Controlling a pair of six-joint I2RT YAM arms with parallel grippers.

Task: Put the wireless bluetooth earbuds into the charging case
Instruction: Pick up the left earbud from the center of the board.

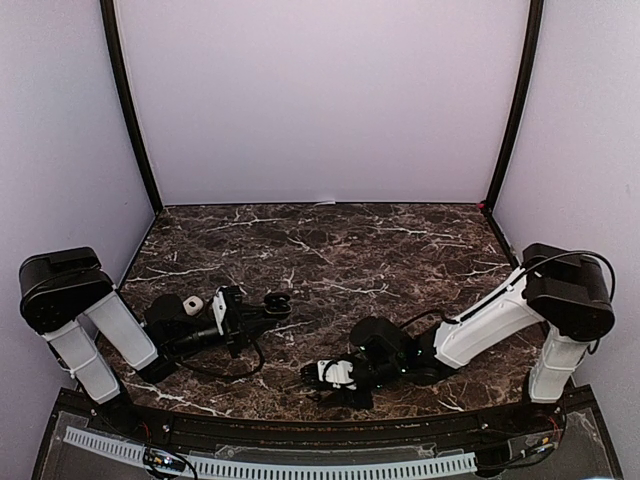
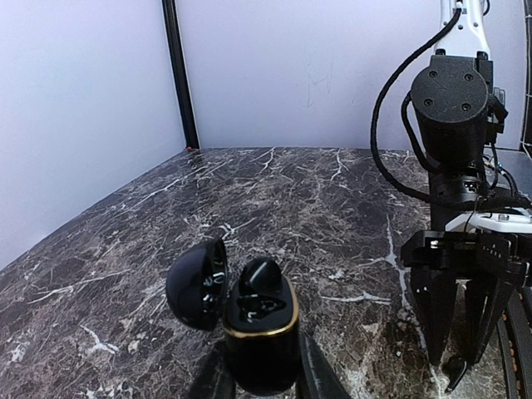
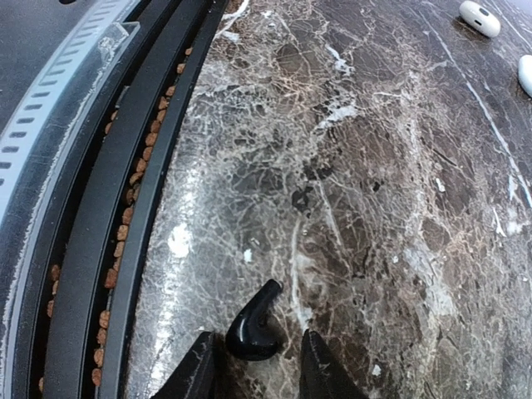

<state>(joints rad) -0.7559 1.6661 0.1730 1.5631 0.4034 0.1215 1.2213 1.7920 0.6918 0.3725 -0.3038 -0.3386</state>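
My left gripper (image 2: 264, 366) is shut on a black charging case (image 2: 259, 341) with a gold rim, held upright well above the marble table (image 2: 316, 191). Its lid (image 2: 195, 283) hangs open to the left. One black earbud (image 2: 262, 274) sits in the case's far slot. A second black earbud (image 3: 252, 320) lies on the table near the front edge. My right gripper (image 3: 256, 337) points down around it, open: the bud touches the left finger (image 3: 195, 366), with a small gap to the right one. From the left wrist view, the right gripper (image 2: 457, 357) stands to the case's right.
The table's black front rail (image 3: 125, 249) and a perforated cable strip (image 3: 50, 108) run close beside the right gripper. Two small white oval pieces (image 3: 480, 17) (image 3: 526, 75) lie farther out on the marble. Both arms sit near the front edge (image 1: 275, 305) (image 1: 312, 378).
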